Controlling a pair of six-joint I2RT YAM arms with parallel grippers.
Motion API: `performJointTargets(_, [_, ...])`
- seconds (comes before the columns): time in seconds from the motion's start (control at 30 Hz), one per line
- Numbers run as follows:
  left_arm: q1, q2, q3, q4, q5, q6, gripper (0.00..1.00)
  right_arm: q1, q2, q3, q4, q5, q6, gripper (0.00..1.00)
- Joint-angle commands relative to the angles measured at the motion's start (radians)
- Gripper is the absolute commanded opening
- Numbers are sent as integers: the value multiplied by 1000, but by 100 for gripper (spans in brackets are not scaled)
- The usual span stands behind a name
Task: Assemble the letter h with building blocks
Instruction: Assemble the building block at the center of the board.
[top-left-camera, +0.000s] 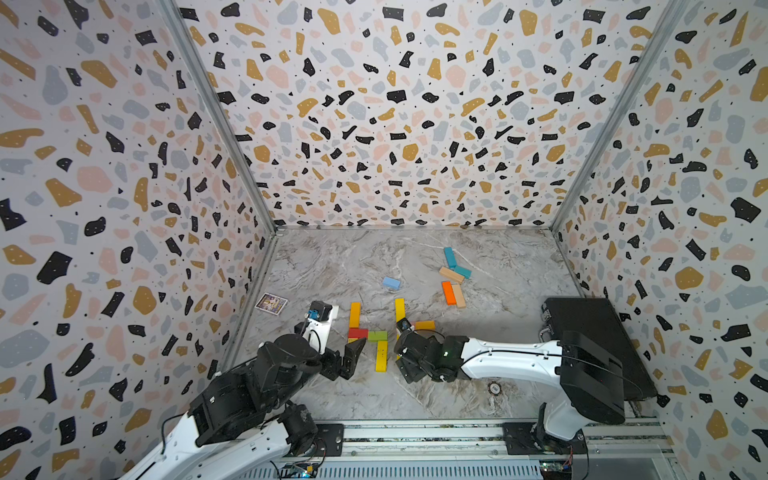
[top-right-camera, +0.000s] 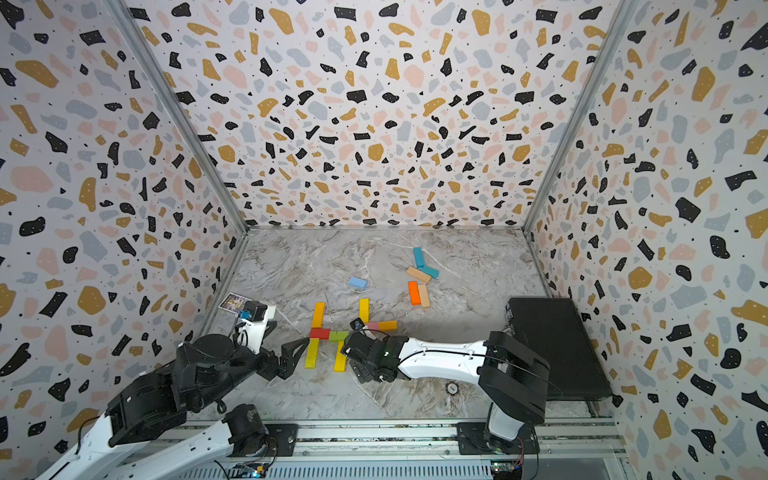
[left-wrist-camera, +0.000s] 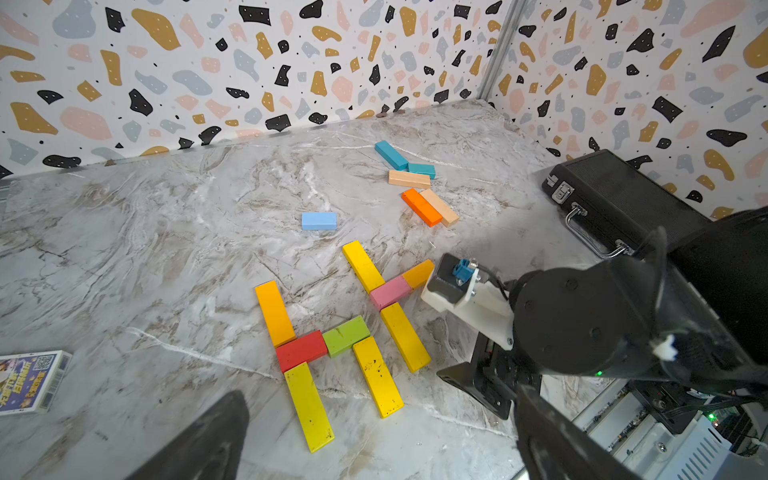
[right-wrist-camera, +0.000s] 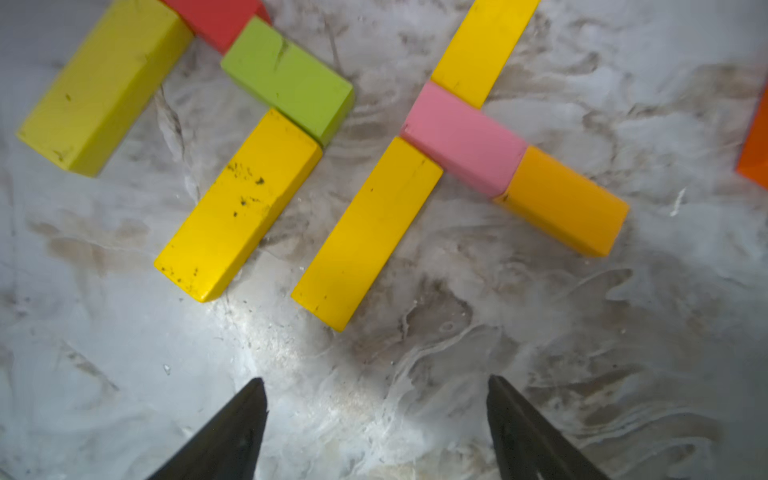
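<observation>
Right fingers gape; card shows QR code.

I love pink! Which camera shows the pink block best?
Right wrist view: the pink block is close, whole and sharp. Left wrist view shows it smaller; both top views show only a tiny, partly covered bit.

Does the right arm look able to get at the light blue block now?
Probably yes: the right gripper is open and empty, the light blue block lies alone, but the arm must pass over the pink block.
</observation>
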Motion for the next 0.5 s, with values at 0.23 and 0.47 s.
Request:
performJointTargets(0.23, [4,-1,-1,11,-28,17,99,8,56,-17,-8,45,76,83])
performJointTargets(0.47, [4,0,-3,8,-27,16,99,-5,83,-20,12,81,108,82])
